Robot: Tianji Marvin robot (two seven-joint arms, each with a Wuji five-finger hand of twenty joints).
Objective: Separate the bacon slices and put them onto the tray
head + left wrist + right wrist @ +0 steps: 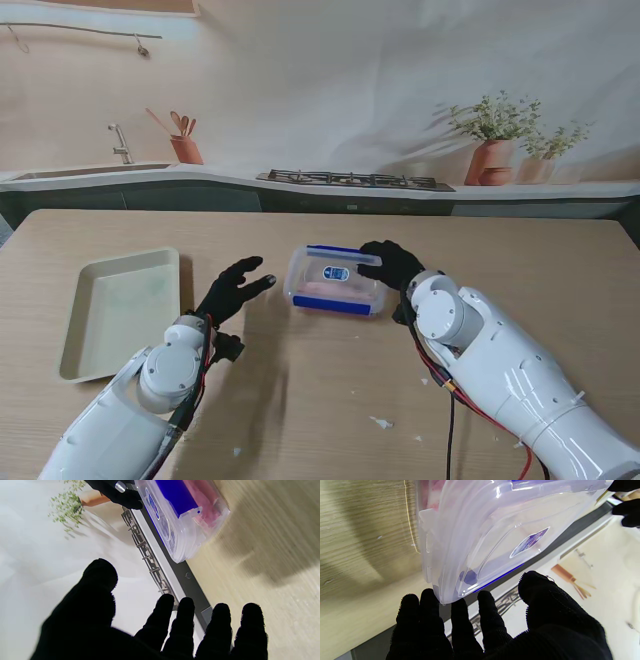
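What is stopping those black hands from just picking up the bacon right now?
The bacon sits inside a clear plastic box whose lid with blue clips is on. The right hand touches the box; the left hand is open beside it. The tray lies unobstructed, farther left.

The blue label [337, 273] on the container lid [335, 266] is too blurred to read

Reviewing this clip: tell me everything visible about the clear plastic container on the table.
The container is a rectangular box of clear plastic with a transparent lid, blue latch clips along its long sides and a small blue label on top. Its lid is on. Pink meat, likely the bacon, shows through the walls. It sits flat on the wooden table, mid-table, right of the pale tray. The right hand is at its right end, fingertips against a corner in the wrist view. The left hand is open, short of it.
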